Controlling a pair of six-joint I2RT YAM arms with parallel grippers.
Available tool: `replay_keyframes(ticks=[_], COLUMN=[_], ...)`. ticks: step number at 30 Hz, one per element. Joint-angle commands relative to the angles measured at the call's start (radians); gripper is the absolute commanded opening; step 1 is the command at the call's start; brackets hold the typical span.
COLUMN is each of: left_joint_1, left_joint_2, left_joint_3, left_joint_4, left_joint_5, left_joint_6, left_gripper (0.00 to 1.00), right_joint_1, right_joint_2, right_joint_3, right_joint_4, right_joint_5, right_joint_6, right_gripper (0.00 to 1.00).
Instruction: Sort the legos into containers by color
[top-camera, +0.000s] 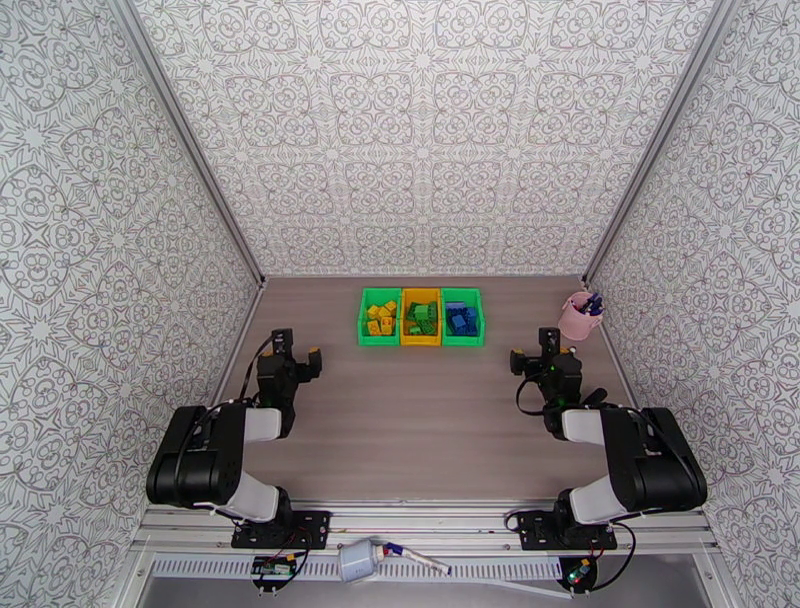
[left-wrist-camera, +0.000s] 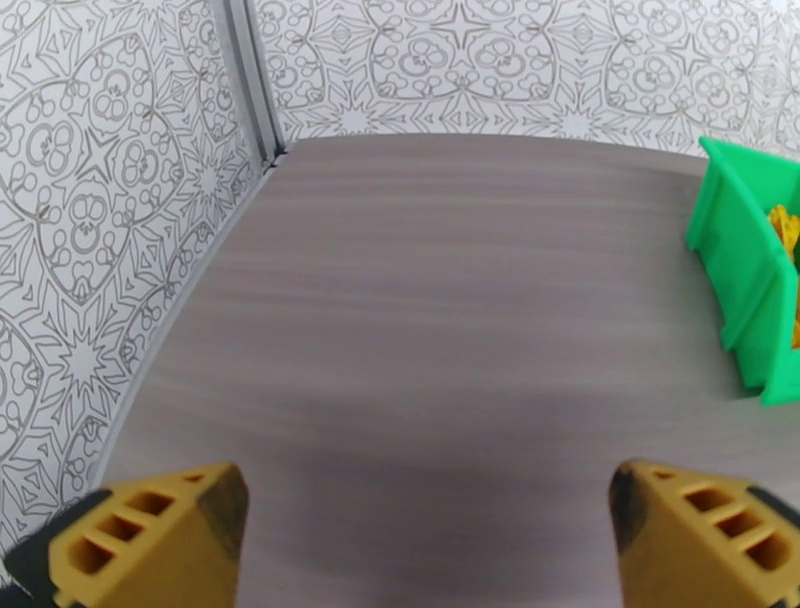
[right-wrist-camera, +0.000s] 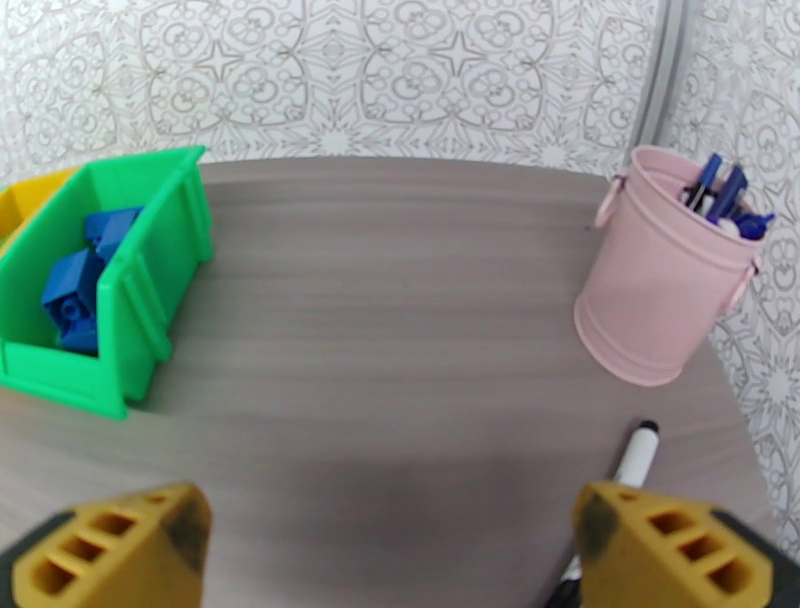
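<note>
We look down on a grey wood-grain surface (top-camera: 400, 430) with patterned walls on three sides. The left arm (top-camera: 215, 455) sits by the left edge and the right arm (top-camera: 630, 460) by the right edge.

The left end effector (top-camera: 297, 350) stands wide open over bare surface and grips nothing. The right end effector (top-camera: 543, 352) is just as wide open and also holds nothing.

The containers (top-camera: 421, 342) form a joined row of three near the middle of the far edge, between the two arms and well apart from both. A pink cup (top-camera: 578, 318) of pens stands near the far right corner. A black-and-white marker (right-wrist-camera: 634, 462) lies flat on the surface just on the near side of the cup, and its near end passes behind a finger (right-wrist-camera: 680, 555) of the right end effector.

The legos all lie inside the containers:
- Yellow legos (top-camera: 381, 319) are in the left green container.
- Green legos (top-camera: 421, 316) are in the yellow middle container.
- Blue legos (top-camera: 460, 320) are in the right green container.
</note>
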Motion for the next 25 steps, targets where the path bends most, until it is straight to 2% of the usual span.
replay_keyframes(ticks=[1,25], left_joint_1=[0.004,0.003], left_joint_2=[-0.003,-0.003], left_joint_3=[0.017,0.018], left_joint_4=[-0.018,-0.018], left_joint_5=[0.024,0.026], left_joint_6=[-0.018,-0.015], left_gripper=[1.0,1.0], right_joint_1=[-0.007,-0.005], right_joint_2=[0.001,0.0], right_joint_3=[0.023,0.02], right_joint_4=[0.006,0.007], right_joint_5=[-0.012,0.012], right_joint_6=[0.014,0.015], right_gripper=[1.0,1.0])
